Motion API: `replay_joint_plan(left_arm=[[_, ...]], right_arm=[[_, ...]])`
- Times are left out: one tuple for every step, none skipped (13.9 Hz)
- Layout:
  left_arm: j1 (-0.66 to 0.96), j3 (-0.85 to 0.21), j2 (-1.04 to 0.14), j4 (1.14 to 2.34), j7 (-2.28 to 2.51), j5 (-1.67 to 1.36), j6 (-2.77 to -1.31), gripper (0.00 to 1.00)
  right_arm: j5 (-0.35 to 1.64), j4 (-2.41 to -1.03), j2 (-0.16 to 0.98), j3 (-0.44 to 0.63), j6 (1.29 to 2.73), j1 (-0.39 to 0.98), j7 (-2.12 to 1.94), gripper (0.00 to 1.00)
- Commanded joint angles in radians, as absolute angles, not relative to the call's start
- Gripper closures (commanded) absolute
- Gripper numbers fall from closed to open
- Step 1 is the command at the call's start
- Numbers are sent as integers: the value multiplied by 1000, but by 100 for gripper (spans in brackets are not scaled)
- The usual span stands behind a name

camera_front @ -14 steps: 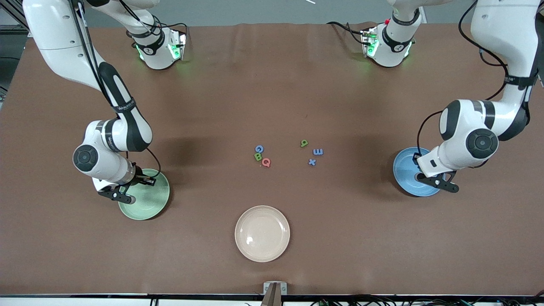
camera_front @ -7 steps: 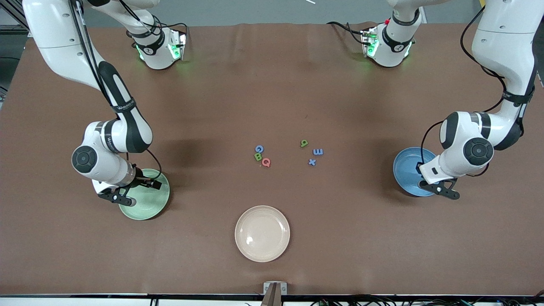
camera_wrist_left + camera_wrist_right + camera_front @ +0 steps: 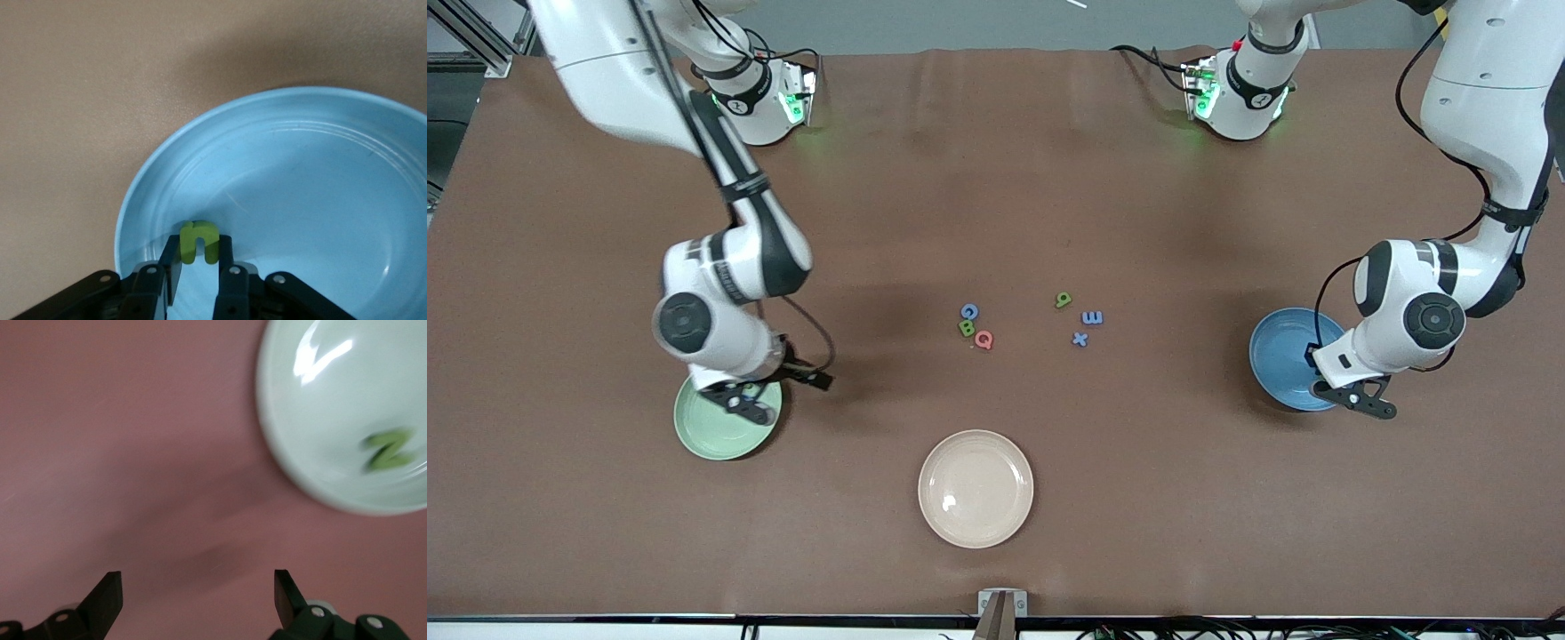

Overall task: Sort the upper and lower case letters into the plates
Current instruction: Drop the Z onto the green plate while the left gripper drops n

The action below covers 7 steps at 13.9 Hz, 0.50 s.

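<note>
Your left gripper (image 3: 198, 270) hangs low over the sky blue plate (image 3: 1276, 356) at the left arm's end of the table, its two fingers pinched together on the green n/u shape (image 3: 198, 241). The letter stands upright between the pads with its legs pointing down into the grip, right above the plate's inner wall near the rim, so the bowl is straight below it and, by my read, all that is called for is to let go. The plate looks otherwise bare in the left wrist view.

Your right gripper (image 3: 197, 597) has its fingers spread wide and nothing between them. It sits over the brown table (image 3: 996, 178) just beside the pale mint green plate (image 3: 698, 436), at that plate's edge toward the middle of the table. A green N (image 3: 388, 450) lies flat in that plate, blurred in the right wrist view.

Six letters wait on the table between the two plates. The blue G (image 3: 969, 311), green B (image 3: 966, 328) and pink-red Q (image 3: 984, 340) huddle touching one another, toward the right arm's end of the group. The green b/q shape (image 3: 1063, 300), blue E/m shape (image 3: 1092, 317) and blue x (image 3: 1080, 339) lie loosely apart, toward the left arm's end. Your free right gripper is the nearer to the capitals. They are tiny, thin and flat on the cloth, so a pinch there looks fiddly, the more so with three touching
</note>
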<state>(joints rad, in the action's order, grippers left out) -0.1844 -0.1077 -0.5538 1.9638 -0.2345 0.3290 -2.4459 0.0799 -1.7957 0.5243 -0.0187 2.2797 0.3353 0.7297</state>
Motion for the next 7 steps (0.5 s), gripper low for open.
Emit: replay_joint_plan(left_arm=[[-184, -117, -558, 1954, -215, 339, -2447, 83], [-183, -120, -551, 1956, -213, 336, -2444, 63], [-184, -121, -540, 1956, -204, 336, -2444, 37], [-186, -123, -522, 1957, -195, 336, -2431, 3], [-183, -129, -497, 1956, -195, 334, -2393, 0], [-186, -161, -467, 1953, -187, 327, -2338, 0], [-187, -202, -430, 1948, -155, 307, -2291, 0]], right_arm=[[95, -1809, 517, -6, 2341, 469, 778, 0], [97, -1809, 522, -6, 2380, 512, 782, 0], [98, -1809, 535, -6, 2417, 534, 796, 0], [98, -1807, 554, -8, 2443, 557, 807, 0], [94, -1801, 575, -6, 2468, 595, 808, 0], [87, -1783, 601, -6, 2486, 629, 810, 0], [87, -1752, 635, -3, 2488, 670, 821, 0]])
